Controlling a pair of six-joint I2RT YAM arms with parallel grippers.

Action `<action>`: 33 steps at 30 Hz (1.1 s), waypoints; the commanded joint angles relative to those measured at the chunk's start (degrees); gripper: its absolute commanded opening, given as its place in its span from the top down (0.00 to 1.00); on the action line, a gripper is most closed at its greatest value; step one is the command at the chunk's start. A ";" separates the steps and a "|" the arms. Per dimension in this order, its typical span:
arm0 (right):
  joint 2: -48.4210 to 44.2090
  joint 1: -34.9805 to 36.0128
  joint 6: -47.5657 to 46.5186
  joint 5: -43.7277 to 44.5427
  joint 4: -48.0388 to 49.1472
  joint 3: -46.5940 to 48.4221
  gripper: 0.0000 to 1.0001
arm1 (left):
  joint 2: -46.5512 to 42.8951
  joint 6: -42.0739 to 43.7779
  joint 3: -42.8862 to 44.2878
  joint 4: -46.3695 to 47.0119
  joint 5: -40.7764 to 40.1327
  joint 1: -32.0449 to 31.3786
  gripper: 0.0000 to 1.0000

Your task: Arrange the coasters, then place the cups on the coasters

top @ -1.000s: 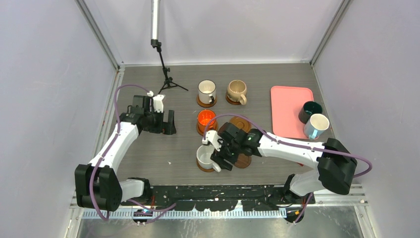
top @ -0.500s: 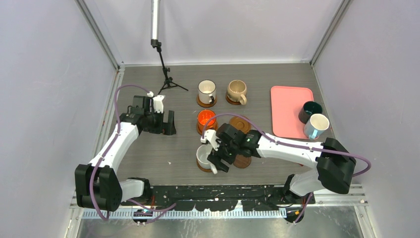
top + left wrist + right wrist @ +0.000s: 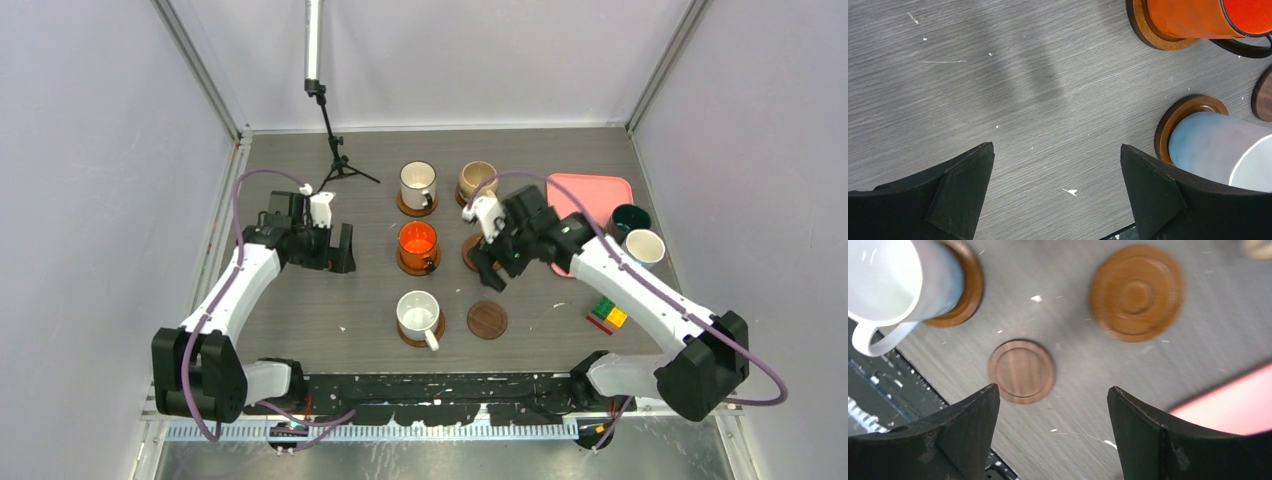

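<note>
Right claw (image 3: 490, 268) spread wide, nothing between the fingers, hanging over the middle row on the right side of the grey wood-grain table (image 3: 300, 320). Just under it, a reddish-brown round wooden coaster (image 3: 1136, 292) with raised rim and concentric rings, bare. Nearer than that, a darker flat round wooden coaster (image 3: 487, 320), also bare. Left of the dark one, a white handled ceramic mug (image 3: 415, 312), upright on a reddish-brown rimmed disc, handle toward the near right. Middle row left, an orange handled mug (image 3: 417, 238), glossy, with dark rim and handle, seated on another rimmed disc. Far row: a second white mug (image 3: 417, 183) and a beige mug (image 3: 472, 178), each on its own brown disc. Off to the right, a dark green mug (image 3: 628, 220) and a light blue mug (image 3: 645, 248) with white inside, just beside each other at the right edge of a pink rectangular tray (image 3: 580, 195). Left claw (image 3: 1055, 150) likewise gaping and empty, low over bare table left of the orange mug. Small coloured toy bricks (image 3: 608, 313) near the right arm
</note>
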 commanded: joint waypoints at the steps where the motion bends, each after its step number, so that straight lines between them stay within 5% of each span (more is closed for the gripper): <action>1: 0.05 -10.67 -6.74 -3.46 -9.46 9.97 0.17 | 1.15 2.79 3.33 -0.54 1.91 0.18 0.00; 8: 4.47 -32.05 -8.23 -4.10 -23.16 21.65 0.17 | 2.03 2.36 4.39 -0.75 1.77 -0.62 0.00; 16: -1.01 -52.75 8.16 4.38 -30.39 19.51 0.21 | 3.21 1.56 5.26 -0.24 0.67 -0.62 0.00; 21: -4.95 -57.81 15.51 8.25 -26.44 13.53 0.25 | 5.25 1.38 6.74 1.07 0.71 -0.62 0.00; 33: 1.60 -62.53 22.79 9.61 -12.05 4.53 0.30 | 4.58 -0.67 6.49 0.93 -0.47 -0.62 0.00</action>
